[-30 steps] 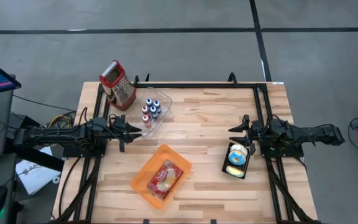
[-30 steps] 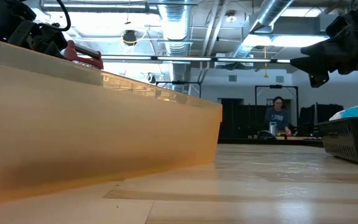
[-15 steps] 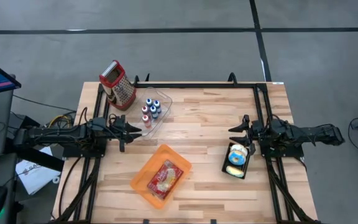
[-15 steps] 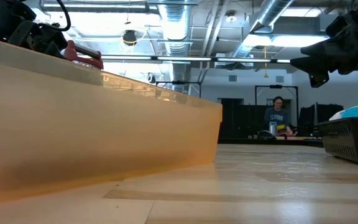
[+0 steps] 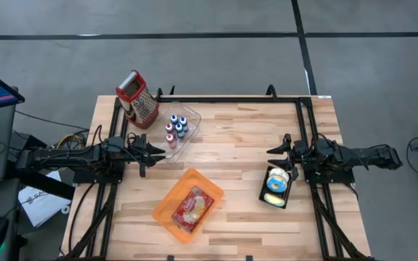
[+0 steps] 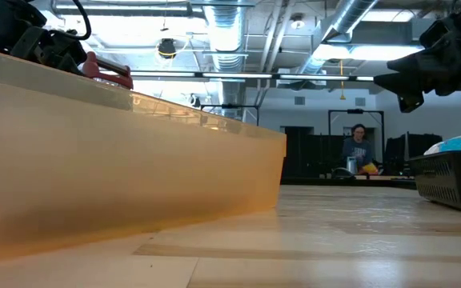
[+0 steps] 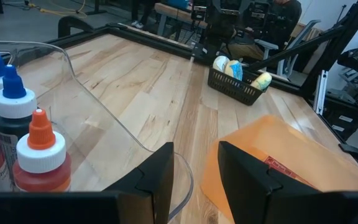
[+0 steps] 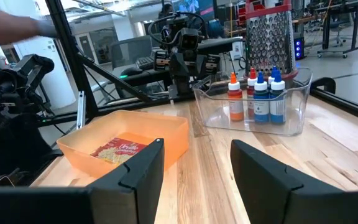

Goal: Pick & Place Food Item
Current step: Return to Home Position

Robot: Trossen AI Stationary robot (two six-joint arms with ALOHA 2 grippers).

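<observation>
Orange plastic nearest: found the orange bin (image 5: 173, 194) at the near middle of the table (image 5: 238, 138), turned cornerwise, with the red popcorn bag (image 5: 191, 206) lying flat inside. Judged that placement done. Looked a little farther and to the right and met the black basket (image 6: 454, 182), the donuts (image 5: 276, 180) heaped in it and rising above its rim. Took that for finished too. Saw none of the task's food loose on the wood.

Noted the right gripper (image 5: 280, 149) hanging just past the basket's far end, raised clear of it, fingers spread with nothing between. Matched it with the left gripper (image 5: 149, 151) across the table at about the same depth, likewise parted and empty, tips just beside the clear container (image 8: 207, 112). Could not tell whether touching. Read both arms as stretched low and level over their side rails — a resting pose, fitting a return home, with no load to guard and no reason to close.

Farther on, left of centre, picked out the dropper bottles (image 8: 260, 99) standing upright in that container, kept together and out of the open middle. Spotted the box grater (image 5: 138, 100) at the far left corner, apart from everything handled. Beyond the table, made out a person (image 6: 358, 152) seated at a desk — well away from either arm.
</observation>
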